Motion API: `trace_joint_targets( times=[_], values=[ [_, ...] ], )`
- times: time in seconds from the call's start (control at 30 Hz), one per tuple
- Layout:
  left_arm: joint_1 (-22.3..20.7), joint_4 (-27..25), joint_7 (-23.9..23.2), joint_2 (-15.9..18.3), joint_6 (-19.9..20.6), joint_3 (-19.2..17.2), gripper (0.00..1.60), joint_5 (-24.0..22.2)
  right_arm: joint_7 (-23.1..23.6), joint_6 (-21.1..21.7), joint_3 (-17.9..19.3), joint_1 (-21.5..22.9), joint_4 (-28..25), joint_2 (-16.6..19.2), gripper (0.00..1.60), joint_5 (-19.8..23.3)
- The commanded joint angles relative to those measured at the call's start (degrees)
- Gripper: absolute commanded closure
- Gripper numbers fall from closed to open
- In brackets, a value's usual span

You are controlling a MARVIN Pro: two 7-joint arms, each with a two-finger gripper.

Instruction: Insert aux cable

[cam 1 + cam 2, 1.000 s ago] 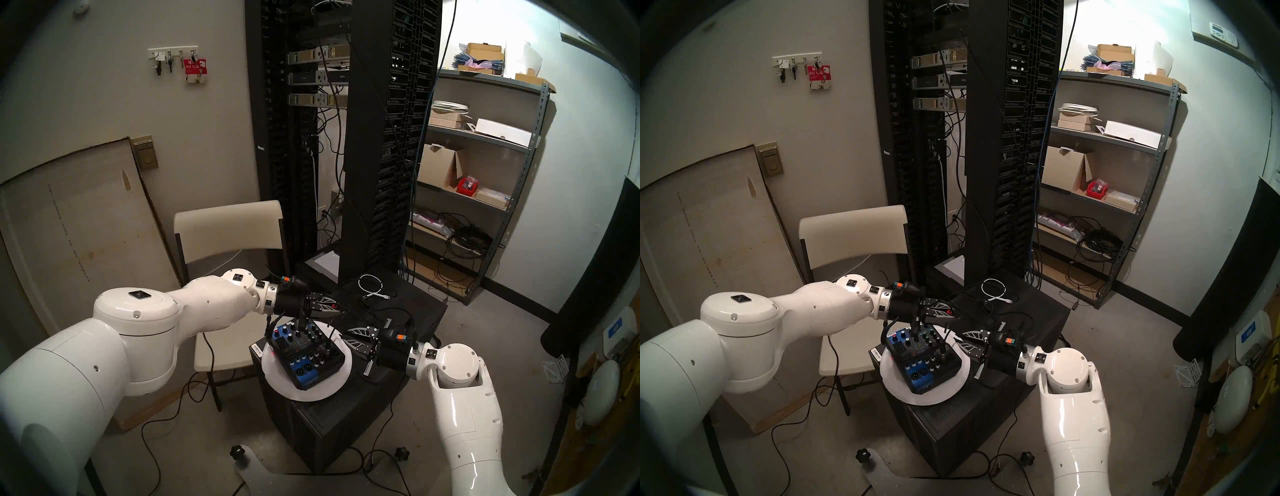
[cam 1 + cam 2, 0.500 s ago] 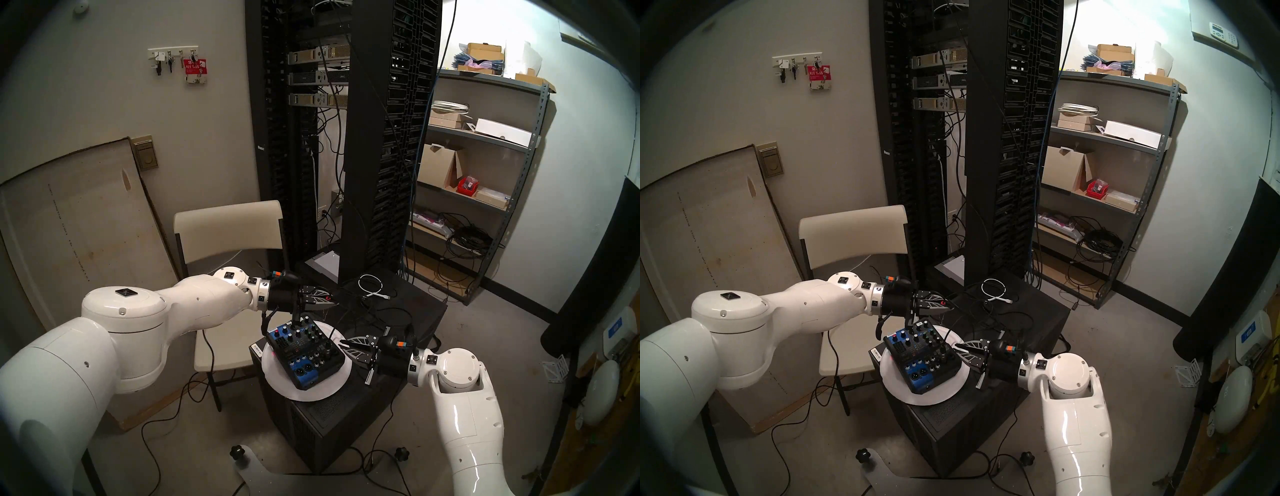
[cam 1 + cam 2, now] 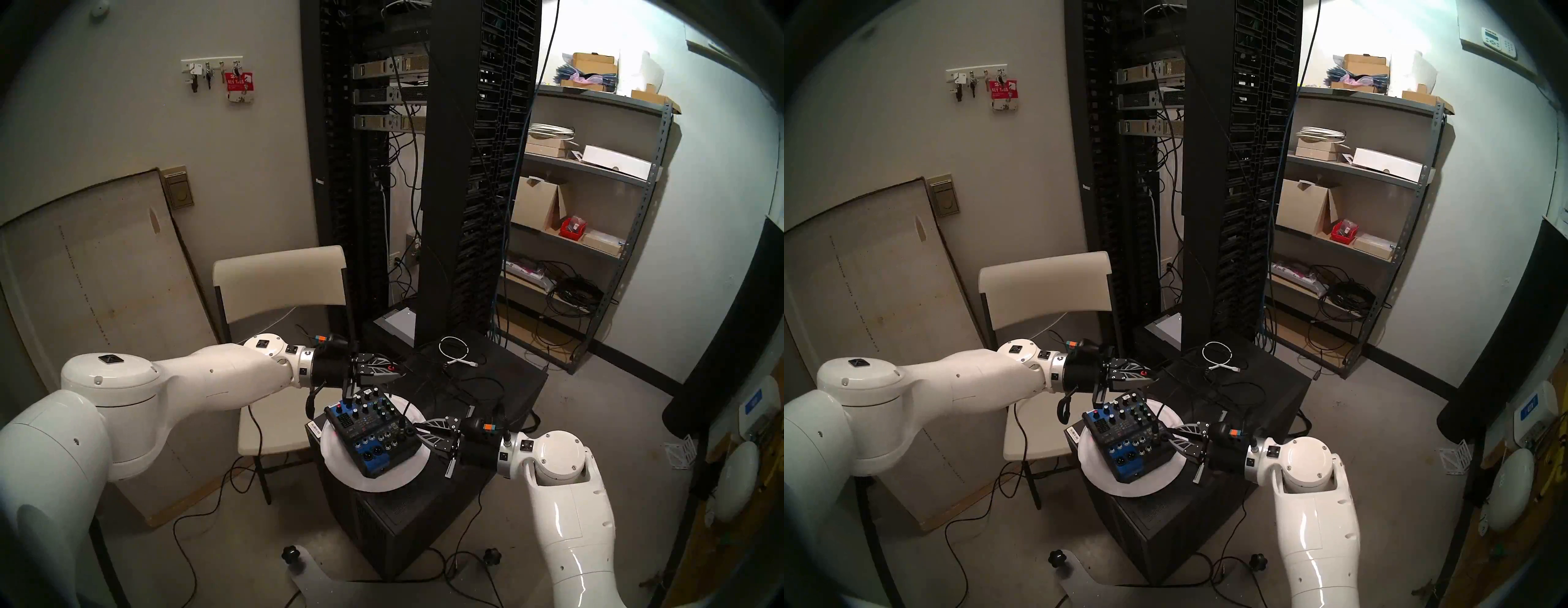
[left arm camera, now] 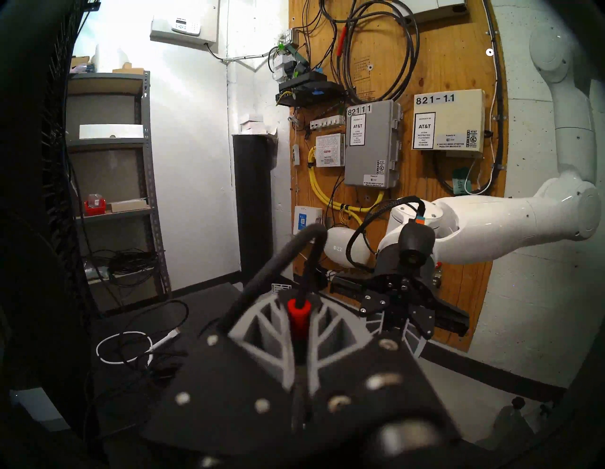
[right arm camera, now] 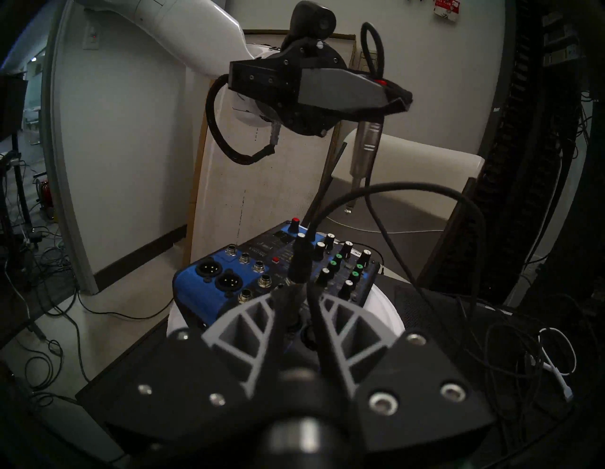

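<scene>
Left gripper [image 5: 393,98], upper centre of the right wrist view, is clamped on the aux cable [image 5: 365,147]; you see its plug hang vertically, tip down, above and behind the mixer [image 5: 229,278]. The left wrist view shows the red band pinched between the fingers [image 4: 262,327]. Right gripper [image 3: 418,429] is nearer the mixer, fingers slightly apart around a plugged-in black cable [image 5: 299,262], contact unclear.

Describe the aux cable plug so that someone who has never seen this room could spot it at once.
Find the blue and black audio mixer on the white round plate. Above its far right corner the left gripper is shut on the aux cable. Its plug hangs tip down with a silver barrel and a red band at the top; the other black plug, standing in the mixer, shows no red.
</scene>
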Motion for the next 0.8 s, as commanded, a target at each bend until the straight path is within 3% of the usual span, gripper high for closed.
trace_joint_targets(
  times=[0.0,0.07,0.1,0.2,0.47,0.77],
  values=[
    [-0.2,-5.2,-1.3,6.3,-0.3,0.4,1.6,-0.7,-0.6,-0.2,-0.1,1.0,0.2,-0.6,0.68,0.3],
    [-0.1,-7.5,-0.1,8.0,-0.4,0.6,1.6,-0.6,-0.8,-0.2,-0.2,1.3,0.5,-0.8,0.63,0.3],
    [-0.1,-8.9,0.7,9.0,-0.3,0.6,1.6,-0.5,-0.9,-0.3,-0.3,1.5,0.6,-0.9,0.5,0.2],
    [-0.1,-11.8,1.7,11.2,-0.3,1.0,1.6,-0.2,-1.2,-0.3,-0.6,2.0,1.2,-1.2,0.42,0.1],
    [-0.2,-17.4,4.0,15.6,0.0,2.9,1.6,0.5,-1.9,-0.4,-1.0,2.8,2.6,-1.4,0.53,-0.1],
    [-0.2,-22.1,9.1,19.5,2.0,6.3,1.6,3.0,-2.2,-1.0,-1.5,3.3,3.7,-1.6,0.53,0.0]
  ],
)
